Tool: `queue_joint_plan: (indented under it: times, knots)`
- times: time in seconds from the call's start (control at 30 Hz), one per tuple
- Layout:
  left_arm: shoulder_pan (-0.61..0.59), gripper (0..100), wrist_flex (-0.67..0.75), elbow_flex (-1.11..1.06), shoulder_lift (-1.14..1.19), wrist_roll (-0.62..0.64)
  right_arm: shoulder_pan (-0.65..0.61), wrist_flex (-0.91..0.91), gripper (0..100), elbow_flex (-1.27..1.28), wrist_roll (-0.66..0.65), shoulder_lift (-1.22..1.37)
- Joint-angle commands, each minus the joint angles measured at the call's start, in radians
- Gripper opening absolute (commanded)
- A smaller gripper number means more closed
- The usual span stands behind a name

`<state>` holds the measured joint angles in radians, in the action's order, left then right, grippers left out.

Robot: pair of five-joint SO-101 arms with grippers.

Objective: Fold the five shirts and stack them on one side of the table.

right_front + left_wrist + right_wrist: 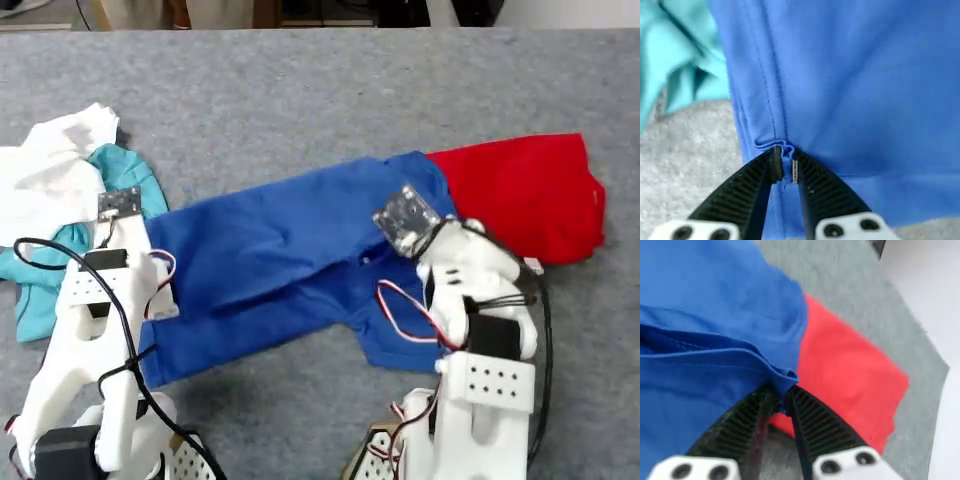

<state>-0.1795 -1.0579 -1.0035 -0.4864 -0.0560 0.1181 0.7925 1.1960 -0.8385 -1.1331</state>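
Mid-fold: left tool (785, 167) and right tool (785, 401) each pinch an edge of the blue shirt (270, 250). Only the red shirt (530, 190) looks folded. The teal shirt (125, 175) and white shirt (50, 170) lie heaped upper left.

Bright, even, diffuse light over the table (300, 90) (faint soft shadow under the blue shirt (270, 250))

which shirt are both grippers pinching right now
The blue shirt in the middle: left gripper and right gripper are each shut on its fabric. The red shirt, teal shirt and white shirt lie ungripped.
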Motion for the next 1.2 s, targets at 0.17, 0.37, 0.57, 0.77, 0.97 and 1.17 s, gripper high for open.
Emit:
queue_joint_plan:
  times: [0.17,0.37,0.57,0.77,0.97,1.17]
  knots:
    - [0.021,2,-0.153,0.044,-0.010,-0.209,0.024,0.193,0.1,0.041,-0.103,-0.136]
    - [0.011,2,-0.278,0.103,-0.010,-0.311,0.024,0.310,0.1,0.068,-0.146,-0.202]
    - [-0.002,2,-0.338,0.147,-0.012,-0.321,0.045,0.342,0.1,0.105,-0.144,-0.289]
    - [-0.071,2,-0.381,0.199,-0.071,-0.321,0.099,0.394,0.1,0.073,-0.146,-0.337]
    - [-0.060,2,-0.341,0.087,-0.165,-0.322,0.122,0.399,0.1,0.079,-0.144,-0.337]
    - [-0.052,2,-0.226,-0.034,-0.179,-0.333,0.124,0.453,0.1,0.077,-0.152,-0.343]
